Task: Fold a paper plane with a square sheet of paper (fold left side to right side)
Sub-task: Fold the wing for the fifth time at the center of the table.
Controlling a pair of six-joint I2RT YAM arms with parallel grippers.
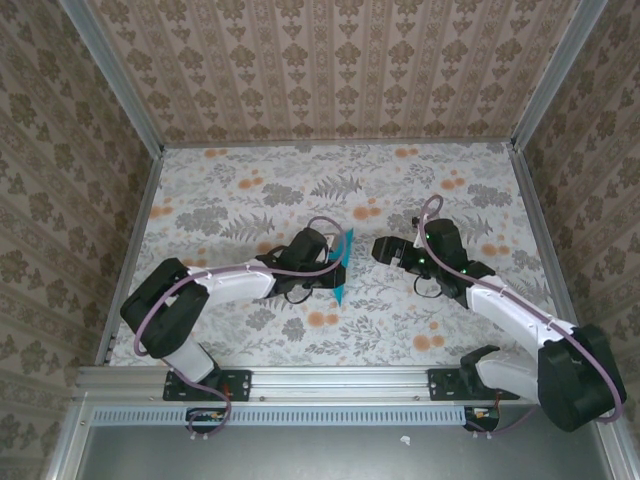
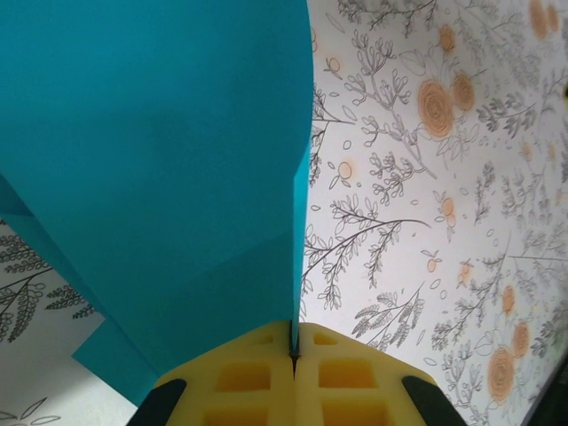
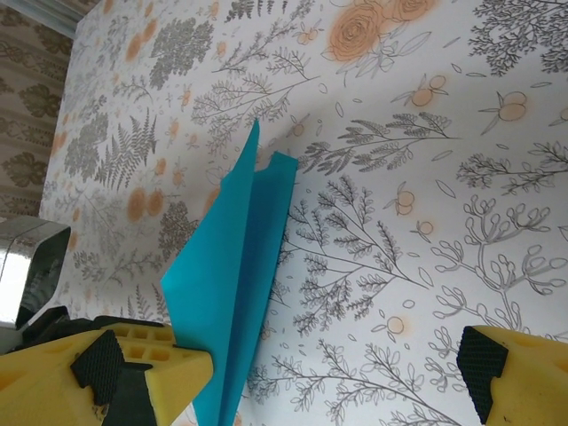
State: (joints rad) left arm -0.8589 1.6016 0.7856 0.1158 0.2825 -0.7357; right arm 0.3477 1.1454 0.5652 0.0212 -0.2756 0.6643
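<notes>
The bright cyan-blue paper [image 1: 343, 266] is folded into a pointed, layered shape and stands on edge, lifted off the flowered table [image 1: 250, 190]. My left gripper [image 1: 328, 262] is shut on it. In the left wrist view the yellow fingertips [image 2: 257, 359] pinch a thin edge of the paper [image 2: 160, 160], which spreads up and to the left. My right gripper [image 1: 385, 248] hovers just right of the paper and is open. In the right wrist view the folded paper [image 3: 235, 284] rises by the left finger [image 3: 169, 377], and the right gripper [image 3: 333, 364] has nothing between its wide-apart fingers.
Patterned walls [image 1: 330, 70] enclose the table on three sides, with metal rails [image 1: 135, 235] along the left and right edges. Both arm bases sit on the near rail [image 1: 330, 380]. Bare flowered tabletop lies behind and in front of the grippers.
</notes>
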